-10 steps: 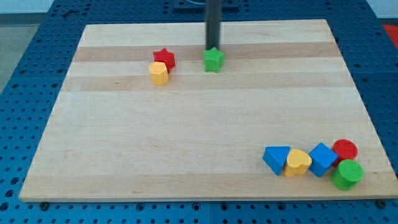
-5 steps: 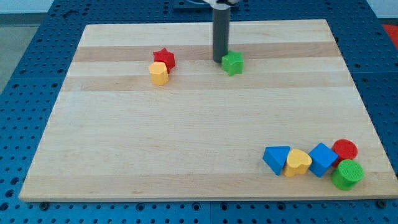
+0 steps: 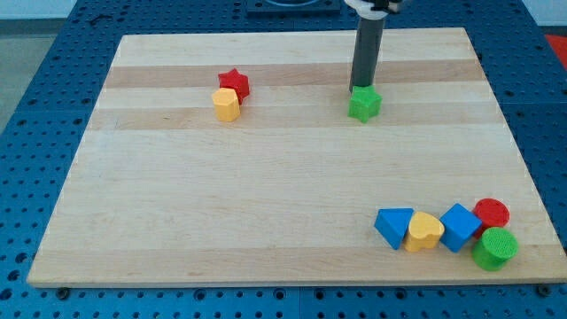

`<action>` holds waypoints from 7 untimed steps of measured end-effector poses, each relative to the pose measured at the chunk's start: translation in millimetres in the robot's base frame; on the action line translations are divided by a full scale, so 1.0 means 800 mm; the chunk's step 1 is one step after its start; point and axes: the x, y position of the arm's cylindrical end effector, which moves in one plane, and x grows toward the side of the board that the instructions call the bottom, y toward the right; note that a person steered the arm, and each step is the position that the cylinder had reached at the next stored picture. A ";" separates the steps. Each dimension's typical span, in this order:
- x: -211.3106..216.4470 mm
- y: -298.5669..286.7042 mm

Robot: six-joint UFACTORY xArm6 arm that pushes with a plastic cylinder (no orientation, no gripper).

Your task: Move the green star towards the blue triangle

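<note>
The green star [image 3: 364, 105] lies on the wooden board [image 3: 266, 195], right of centre near the view's top. My tip [image 3: 360, 88] touches the star's upper left edge, with the dark rod rising above it. The blue triangle [image 3: 393, 227] lies near the view's bottom right, at the left end of a row of blocks, far below the star.
Right of the blue triangle lie a yellow heart [image 3: 424, 232], a blue cube [image 3: 459, 226], a red cylinder [image 3: 491, 213] and a green cylinder [image 3: 495, 249]. A red star [image 3: 235, 83] and a yellow hexagon [image 3: 227, 105] sit together at the upper left.
My tip has pushed the green star to the view's right and slightly down, from beside the red star's row to right of centre. The other blocks have not moved.
</note>
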 end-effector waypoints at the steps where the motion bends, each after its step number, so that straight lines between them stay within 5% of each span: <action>1: 0.026 0.000; 7: 0.186 -0.030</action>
